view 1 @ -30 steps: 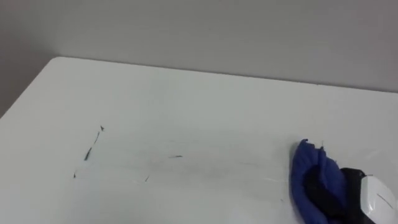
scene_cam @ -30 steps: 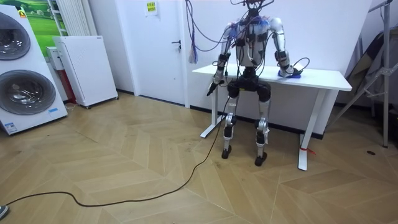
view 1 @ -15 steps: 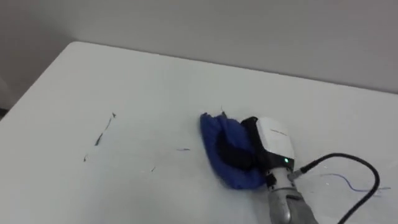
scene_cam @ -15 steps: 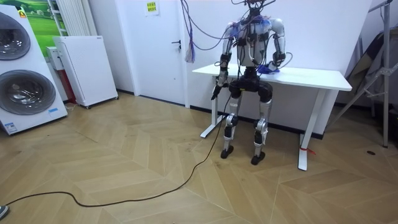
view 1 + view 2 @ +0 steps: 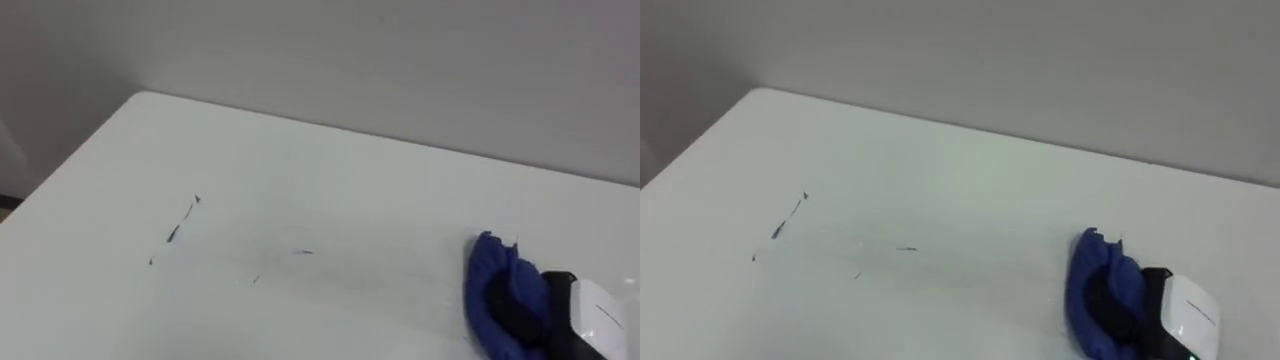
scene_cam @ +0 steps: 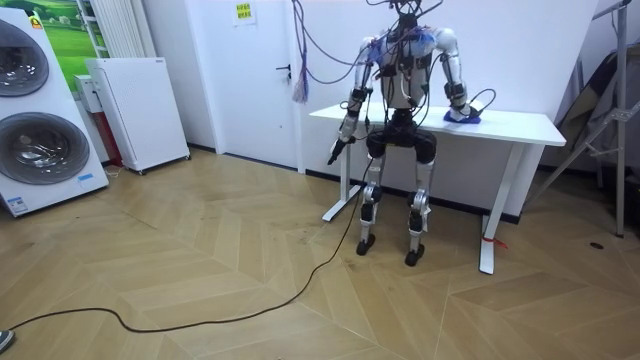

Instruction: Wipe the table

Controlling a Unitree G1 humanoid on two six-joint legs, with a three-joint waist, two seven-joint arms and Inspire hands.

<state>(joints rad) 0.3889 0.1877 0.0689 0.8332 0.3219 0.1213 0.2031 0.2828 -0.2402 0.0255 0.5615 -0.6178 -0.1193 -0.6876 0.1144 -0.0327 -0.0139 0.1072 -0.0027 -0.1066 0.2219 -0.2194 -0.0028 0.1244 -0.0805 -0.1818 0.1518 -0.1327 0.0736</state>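
A white table (image 5: 330, 190) carries short dark pen marks (image 5: 180, 228) at its left and a tiny one (image 5: 301, 252) near the middle. At the lower right lies a bunched blue cloth (image 5: 495, 290). My right hand (image 5: 572, 318) lies on it from the right, its dark fingers curled into the folds. In the room view I stand at the table's front edge (image 6: 430, 125), right hand on the cloth (image 6: 466, 117). My left hand (image 6: 336, 152) hangs beside my hip, off the table.
A grey wall runs close behind the table's far edge. In the room view, two washing machines (image 6: 35, 110) and a white cabinet (image 6: 140, 110) stand at the left. A folded metal frame (image 6: 600, 100) leans at the right. Wooden floor lies behind me.
My right hand swept the cloth left to the table's middle half a second ago and has now come back to the right. The pen marks look unchanged.
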